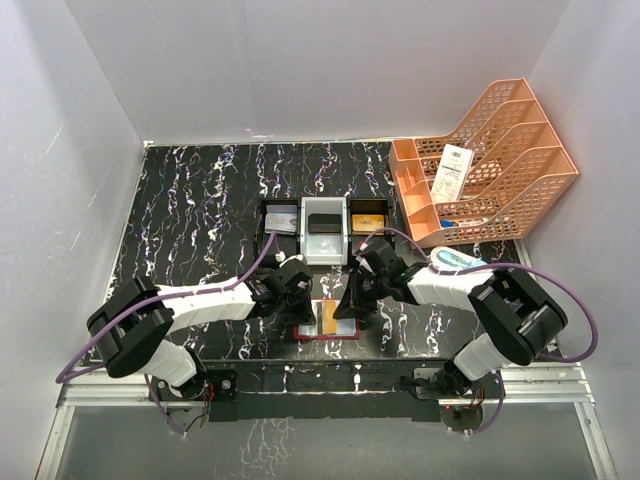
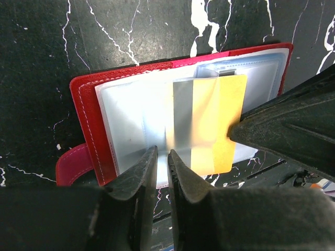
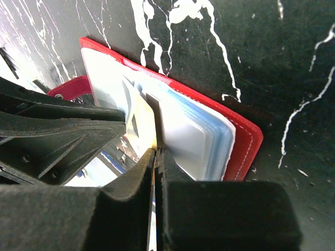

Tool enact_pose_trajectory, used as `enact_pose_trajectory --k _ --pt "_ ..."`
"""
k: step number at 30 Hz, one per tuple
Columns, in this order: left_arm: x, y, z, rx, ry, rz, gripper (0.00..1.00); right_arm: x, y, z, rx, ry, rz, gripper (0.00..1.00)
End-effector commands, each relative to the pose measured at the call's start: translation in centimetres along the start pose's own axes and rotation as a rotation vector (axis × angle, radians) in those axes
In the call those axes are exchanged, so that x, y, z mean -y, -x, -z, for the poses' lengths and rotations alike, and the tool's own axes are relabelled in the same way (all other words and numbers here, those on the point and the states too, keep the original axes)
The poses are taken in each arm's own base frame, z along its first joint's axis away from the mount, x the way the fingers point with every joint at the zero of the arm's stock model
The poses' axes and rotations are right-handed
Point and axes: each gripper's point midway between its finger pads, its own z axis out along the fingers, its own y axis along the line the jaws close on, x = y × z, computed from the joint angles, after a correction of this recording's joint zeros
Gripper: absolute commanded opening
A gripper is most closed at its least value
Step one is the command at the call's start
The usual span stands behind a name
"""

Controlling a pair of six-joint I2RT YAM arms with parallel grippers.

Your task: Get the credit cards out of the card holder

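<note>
- Counter [image 1: 200,200]: black with white veining; it carries all the items, and the orange mesh rack [image 1: 490,150] at the far right plays no part
- Right gripper [image 3: 156,157]: jaws fully closed, and by the wrist views clamped on one long edge of the orange-gold card [image 2: 214,125]
- Left gripper [image 2: 162,157]: jaws stand almost together with a thin slit between them, tips over the clear sleeve page just beside the card; whether they pinch the page cannot be told
- Card holder [image 2: 84,115]: lies open and flat near the counter's near edge, between the two grippers; long axis runs left to right, snap tab [image 2: 70,164] at its left end. Judged light and limp, so it is likely to lift with the card unless pinned
- Card: mostly drawn out, one long side under a clear pocket lip; long axis runs near to far, across the holder. Judged thin, stiff, light and slippery; grip an exposed edge and pull along the short axis
</note>
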Motion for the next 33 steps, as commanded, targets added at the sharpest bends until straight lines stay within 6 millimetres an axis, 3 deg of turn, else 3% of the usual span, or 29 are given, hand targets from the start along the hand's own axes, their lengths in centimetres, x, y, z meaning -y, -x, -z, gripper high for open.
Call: enact_pose_trajectory --k 1,5,9,17,21,25,28,31,33 --pt "-4.2 -1.8 0.1 -0.05 0.153 -0.043 0.15 0.2 1.0 0.7 0.045 -0.033 0.021 0.0" --pt "-3.9 -1.7 0.3 -0.044 0.139 -0.045 0.15 -0.3 1.1 1.0 0.057 -0.009 0.033 0.0" --pt "-3.2 -1.6 0.3 -0.043 0.108 -0.048 0.15 -1.3 1.0 0.7 0.055 0.068 0.02 0.11" --pt "-3.2 -1.5 0.1 -0.047 0.117 -0.043 0.14 -2.1 1.2 0.0 0.075 0.143 -0.016 0.22" --pt "-3.4 -1.6 0.1 -0.047 0.125 -0.04 0.14 -2.1 1.1 -0.3 0.067 0.157 -0.023 0.19" --pt "-3.5 -1.4 0.4 -0.029 0.123 -0.026 0.14 -2.1 0.7 -0.5 0.056 0.166 -0.027 0.05" --pt "-3.6 -0.9 1.0 -0.001 0.137 -0.018 0.15 -1.5 0.7 -0.3 0.067 0.129 -0.028 0.01" --pt "-3.9 0.2 2.0 0.051 0.174 -0.001 0.24 -1.2 0.6 0.1 0.082 0.106 -0.025 0.0" --pt "-2.8 1.6 3.0 0.107 0.144 -0.001 0.3 -1.4 0.4 0.3 0.075 0.121 -0.026 0.0"
